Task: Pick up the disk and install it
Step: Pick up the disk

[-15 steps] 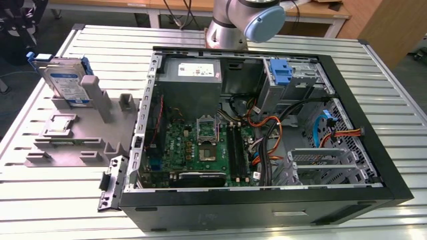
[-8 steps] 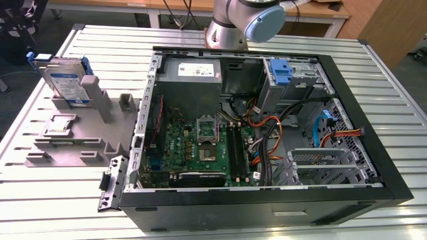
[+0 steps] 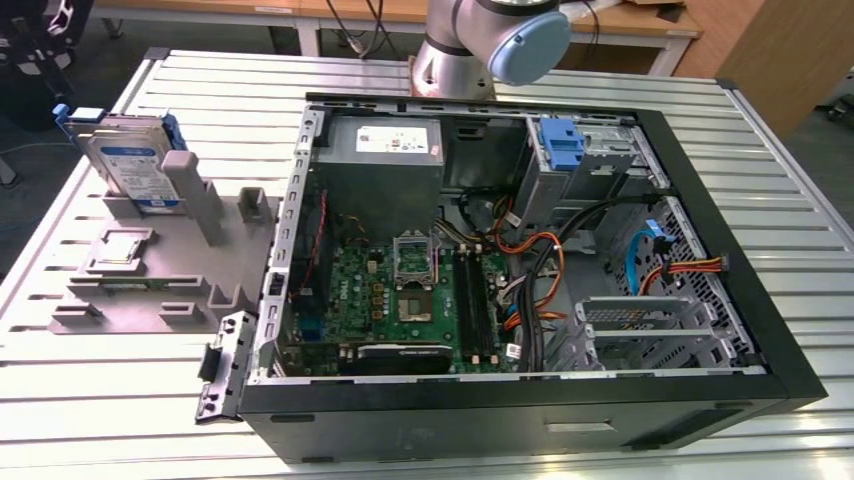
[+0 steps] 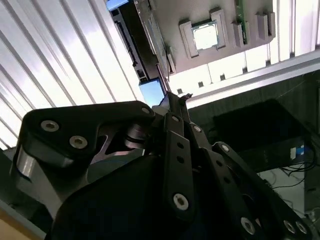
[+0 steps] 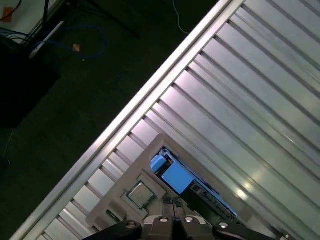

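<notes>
The disk stands on edge in a grey holder at the exterior view's left, silver-grey with a blue-and-white label and blue rails. In the first wrist view the disk appears from above, its blue end just beyond my gripper. My gripper is close beside the disk, not holding it. In the second wrist view my gripper shows its fingers drawn together with nothing between them, and a blue patch of the disk lies right beside the tips.
An open computer case fills the slatted table's middle and the exterior view's right, with a silver power-supply box, a blue bracket in the drive bay and loose cables. A processor chip rests on the holder. The table edge borders dark floor.
</notes>
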{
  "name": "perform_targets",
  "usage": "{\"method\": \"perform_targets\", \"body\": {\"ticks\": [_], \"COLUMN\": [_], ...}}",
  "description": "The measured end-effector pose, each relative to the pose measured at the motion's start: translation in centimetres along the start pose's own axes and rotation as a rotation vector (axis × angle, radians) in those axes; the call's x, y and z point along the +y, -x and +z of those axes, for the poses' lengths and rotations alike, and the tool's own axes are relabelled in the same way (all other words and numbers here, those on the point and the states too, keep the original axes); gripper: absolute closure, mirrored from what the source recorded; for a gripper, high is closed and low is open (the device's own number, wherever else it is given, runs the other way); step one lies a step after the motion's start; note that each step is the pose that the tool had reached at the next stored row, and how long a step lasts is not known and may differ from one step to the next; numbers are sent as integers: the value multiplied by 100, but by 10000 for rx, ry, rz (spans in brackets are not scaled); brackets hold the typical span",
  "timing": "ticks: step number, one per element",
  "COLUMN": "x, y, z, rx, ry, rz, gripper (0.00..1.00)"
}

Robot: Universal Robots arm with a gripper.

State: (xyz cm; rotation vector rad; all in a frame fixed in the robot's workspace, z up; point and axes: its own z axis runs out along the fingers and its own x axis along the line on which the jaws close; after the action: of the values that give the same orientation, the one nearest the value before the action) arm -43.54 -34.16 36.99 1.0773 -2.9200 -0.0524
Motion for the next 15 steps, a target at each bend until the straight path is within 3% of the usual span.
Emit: {"method": "perform_targets", "body": {"ticks": [10,15], "x": [0,-1], "y": [1,1], "z": [10,40], "rx": [69,-8], "ry": [-32,-129], "rz": [-1750,-2177], "gripper": [90,90]}}
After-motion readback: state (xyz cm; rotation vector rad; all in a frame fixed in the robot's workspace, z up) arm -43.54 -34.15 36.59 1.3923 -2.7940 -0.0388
